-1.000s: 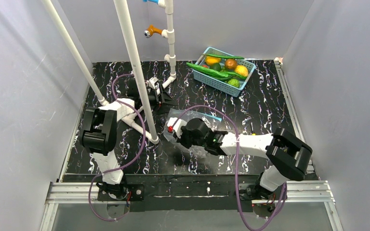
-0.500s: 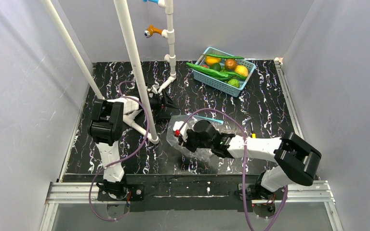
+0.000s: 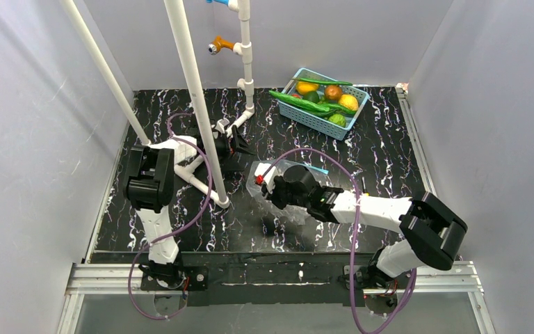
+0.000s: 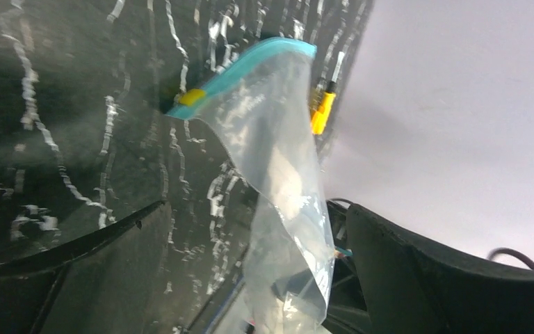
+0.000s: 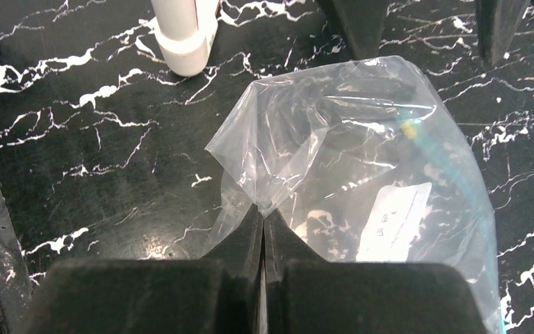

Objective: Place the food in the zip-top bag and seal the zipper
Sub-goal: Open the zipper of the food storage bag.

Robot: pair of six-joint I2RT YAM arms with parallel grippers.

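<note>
Since the earlier frame the left gripper (image 3: 240, 147) has spread its jaws wide; the right gripper (image 3: 264, 182) has carried the bag (image 3: 278, 167) slightly to the right.

Overhead view: the bag lies near the middle of the black marbled table (image 3: 382, 160), with the zipper (image 3: 316, 168) along its far edge; the left gripper sits just beside the bag's left side, close to the white pipe (image 3: 195, 97); the food (image 3: 309, 104) is in the blue basket (image 3: 318, 125) at the far right, well apart from the bag; green pods overhang the basket rim.

Left wrist view: the left gripper (image 4: 254, 209) has its jaws far apart; the bag (image 4: 271, 139) hangs between them, held by neither finger; the zipper (image 4: 243, 69) runs along the top with a yellow slider (image 4: 193, 96) on it; a yellow-handled screwdriver (image 4: 322, 111) lies behind the bag.

Right wrist view: the right gripper (image 5: 263, 212) has its jaws together, clamped on a crumpled edge of the bag (image 5: 361, 153); the zipper (image 5: 459, 174) shows faintly on the right; a white label (image 5: 396, 219) is visible through the plastic; no food is visible inside.
</note>
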